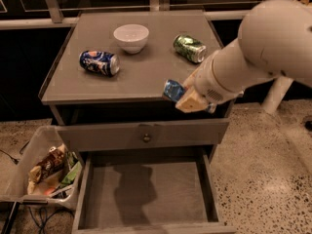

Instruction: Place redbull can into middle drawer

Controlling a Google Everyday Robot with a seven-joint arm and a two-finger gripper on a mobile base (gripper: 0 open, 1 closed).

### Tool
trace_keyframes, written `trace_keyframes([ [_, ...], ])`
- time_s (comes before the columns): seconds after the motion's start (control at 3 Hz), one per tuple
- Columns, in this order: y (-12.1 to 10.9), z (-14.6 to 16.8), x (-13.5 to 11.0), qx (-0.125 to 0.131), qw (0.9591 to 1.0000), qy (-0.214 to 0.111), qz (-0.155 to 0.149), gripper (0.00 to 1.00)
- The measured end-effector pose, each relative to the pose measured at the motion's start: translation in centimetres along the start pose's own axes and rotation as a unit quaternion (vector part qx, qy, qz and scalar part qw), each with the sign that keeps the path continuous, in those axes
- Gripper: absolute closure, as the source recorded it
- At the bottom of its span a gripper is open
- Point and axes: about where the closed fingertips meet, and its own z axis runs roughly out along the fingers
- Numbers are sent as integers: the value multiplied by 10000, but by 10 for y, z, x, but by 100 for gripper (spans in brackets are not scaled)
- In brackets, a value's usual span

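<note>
My gripper point(187, 97) is shut on the redbull can point(172, 89), a slim light-blue and silver can. I hold it in the air at the front edge of the cabinet top, right of centre. The can's left end and a bit of its right end show past the fingers. The middle drawer point(146, 194) is pulled open below; its grey floor is bare. The can is above the drawer's right half, well higher than it.
On the cabinet top lie a dark-blue can point(99, 63), a white bowl point(131, 37) and a green can point(189, 48). A shut drawer front with a round knob point(146, 137) is above the open drawer. A bin of snack packets point(44, 172) stands on the floor to the left.
</note>
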Motion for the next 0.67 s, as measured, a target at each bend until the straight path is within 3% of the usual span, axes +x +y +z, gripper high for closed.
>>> trace_keyframes([
  [0.33, 48, 38, 34, -195, 9990, 235, 315, 100],
  [0.67, 47, 37, 33, -185, 9991, 228, 310, 100],
])
